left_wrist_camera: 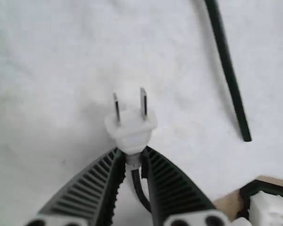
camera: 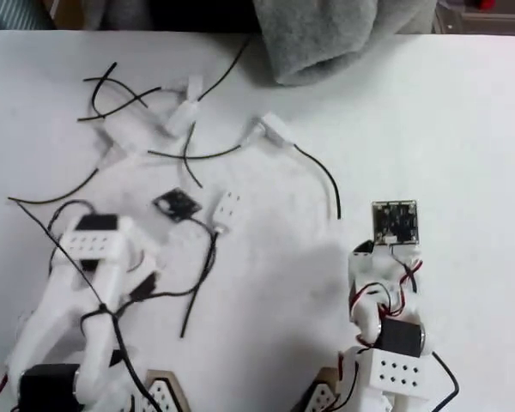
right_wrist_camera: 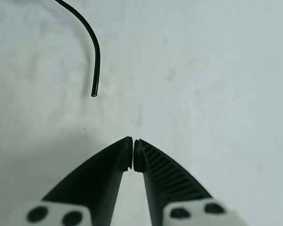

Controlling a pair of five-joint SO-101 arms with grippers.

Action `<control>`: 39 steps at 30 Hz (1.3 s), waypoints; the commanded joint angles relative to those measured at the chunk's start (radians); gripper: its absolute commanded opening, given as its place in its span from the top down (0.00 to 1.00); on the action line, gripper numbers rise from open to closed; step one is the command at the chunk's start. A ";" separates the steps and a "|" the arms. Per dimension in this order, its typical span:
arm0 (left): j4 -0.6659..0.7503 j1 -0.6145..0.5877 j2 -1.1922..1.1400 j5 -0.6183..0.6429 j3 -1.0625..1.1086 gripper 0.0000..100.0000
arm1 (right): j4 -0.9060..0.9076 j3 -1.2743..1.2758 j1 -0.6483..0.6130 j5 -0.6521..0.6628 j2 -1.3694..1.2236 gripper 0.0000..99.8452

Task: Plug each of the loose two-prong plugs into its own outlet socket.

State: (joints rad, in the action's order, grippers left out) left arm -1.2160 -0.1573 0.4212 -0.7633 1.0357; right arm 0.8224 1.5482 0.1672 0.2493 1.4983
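The left jaws are narrow and hold a white moulded-plastic two-prong plug (left_wrist_camera: 131, 127) by its slim neck, just where its black cord comes out. The pads (left_wrist_camera: 101, 181) of these jaws are black and have fine ribs on the inner side; they press the neck from both sides. The plug body is rounded and smooth. Its two flat metal prongs (left_wrist_camera: 143, 101) point away from the jaws, above the white surface (left_wrist_camera: 47, 56), which looks a little grainy. It cannot be told if the plug touches the surface. Near it lies a straight thin black cord piece (left_wrist_camera: 226, 70) with a cut end.

The right jaws are almost closed, the tips nearly touching, and nothing is between them. Before them, a thin black curved cord (right_wrist_camera: 95, 56) ends in a blunt cut tip on the surface.

In the high view, more plugs of white plastic, already joined to white sockets, lie in the far left and far middle part of the surface among thin curling black cords: one joined pair (camera: 275, 129), a second pair (camera: 184, 112) and a third pair (camera: 120, 137). Nearer to the arms lies a small white rectangular block with dark holes (camera: 227, 207), just beside a small black square piece (camera: 176, 204). A soft grey cloth (camera: 326, 34) lies folded at the far edge. The left arm (camera: 90, 249) and the right arm (camera: 386, 343) have white plastic bodies with thin wires.
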 commanded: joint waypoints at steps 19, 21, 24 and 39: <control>0.097 -0.085 0.039 -0.075 0.040 0.84 | 0.013 -0.003 -0.015 0.011 0.012 0.98; 0.110 -0.085 0.033 -0.074 0.023 0.84 | 0.013 -0.003 -0.015 0.011 0.012 0.98; 0.176 -0.074 0.031 -0.041 0.023 0.84 | 0.013 -0.003 -0.015 0.011 0.012 0.98; 0.209 0.031 -0.039 0.084 0.008 0.84 | 0.015 -0.003 -0.015 0.011 0.012 0.98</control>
State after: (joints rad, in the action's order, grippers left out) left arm -1.0226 -0.1343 0.4150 -0.6928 1.0925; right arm 0.8316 1.5482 0.1550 0.2493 1.4983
